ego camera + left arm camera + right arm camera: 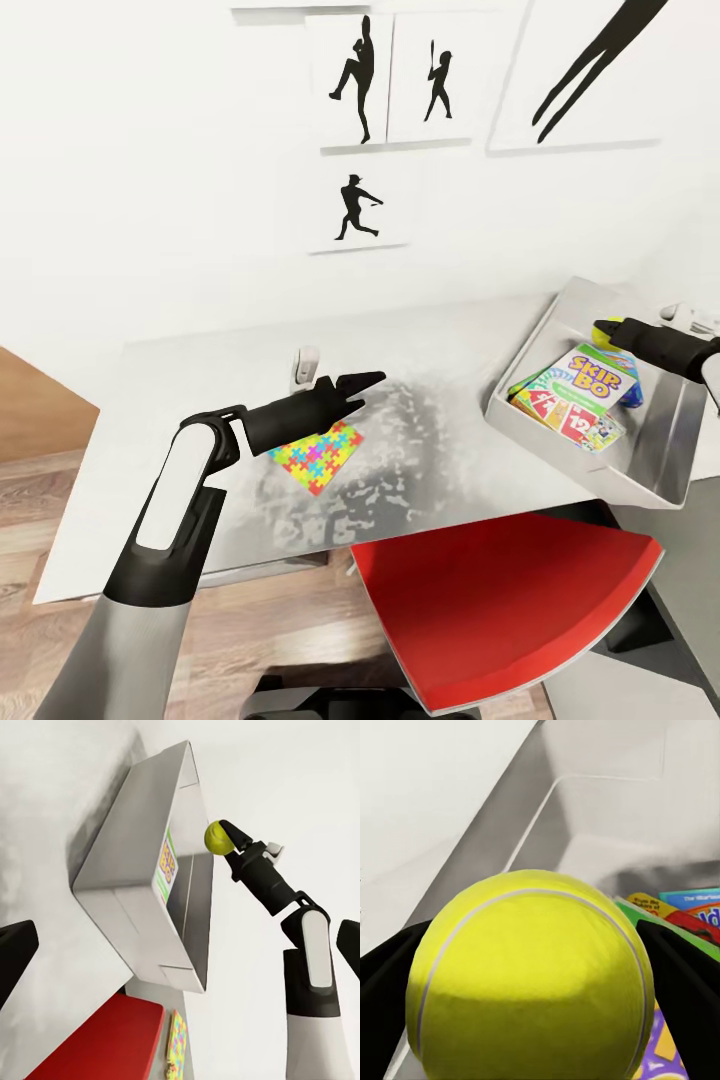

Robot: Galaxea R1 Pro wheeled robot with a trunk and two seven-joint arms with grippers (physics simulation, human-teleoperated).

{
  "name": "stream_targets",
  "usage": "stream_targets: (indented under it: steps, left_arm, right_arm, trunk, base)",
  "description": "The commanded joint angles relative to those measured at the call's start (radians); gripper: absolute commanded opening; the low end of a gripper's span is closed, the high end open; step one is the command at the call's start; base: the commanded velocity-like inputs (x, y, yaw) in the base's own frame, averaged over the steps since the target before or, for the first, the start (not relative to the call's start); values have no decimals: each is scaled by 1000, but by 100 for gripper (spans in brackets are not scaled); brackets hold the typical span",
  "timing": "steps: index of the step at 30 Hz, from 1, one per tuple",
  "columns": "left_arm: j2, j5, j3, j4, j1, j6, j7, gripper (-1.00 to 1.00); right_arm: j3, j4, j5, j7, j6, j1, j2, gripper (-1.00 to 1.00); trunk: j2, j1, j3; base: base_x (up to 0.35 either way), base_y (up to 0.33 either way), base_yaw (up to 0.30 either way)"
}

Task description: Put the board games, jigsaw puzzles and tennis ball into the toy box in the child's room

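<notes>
Your right gripper (223, 840) is clamped on the tennis ball (217, 838), holding it above the toy box (655, 470), over the end of the box nearest the wall. From the right wrist camera the ball (529, 979) sits between the two black fingers (682, 982) with the grey box interior behind it.

The toy box stands at the right end of the counter (200, 370), tilted in the head view. Inside it lie the Skip-Bo board game (590, 372) on top and a red-and-yellow game box (565, 415) under it; a blue edge shows near the far side, too small to name.

Your left gripper (355, 385) hovers above the middle of the counter, fingers spread open. One jigsaw puzzle (318, 458) lies flat on the counter just below that arm, near the front edge.

A red chair seat (500, 600) sits by the counter's front edge.
</notes>
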Motion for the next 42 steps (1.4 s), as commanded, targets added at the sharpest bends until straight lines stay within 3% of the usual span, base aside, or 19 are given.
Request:
stream_targets:
  steps: [1, 37, 42]
  left_arm:
    - [0, 10, 1, -1, -1, 3, 10, 100]
    - [0, 10, 1, -1, -14, 2, 10, 100]
    - [0, 10, 0, -1, -15, 2, 10, 100]
  right_arm:
    - [2, -1, -7, -5, 2, -1, 0, -100]
    - [1, 22, -7, -2, -13, -6, 0, -100]
    - [1, 61, -7, 31, -37, -10, 3, -100]
  trunk:
    - [-2, 1, -1]
    - [-2, 1, -1]
    - [-2, 1, -1]
  base:
    - [-1, -1, 73]
    - [0, 0, 39]
    - [0, 0, 0]
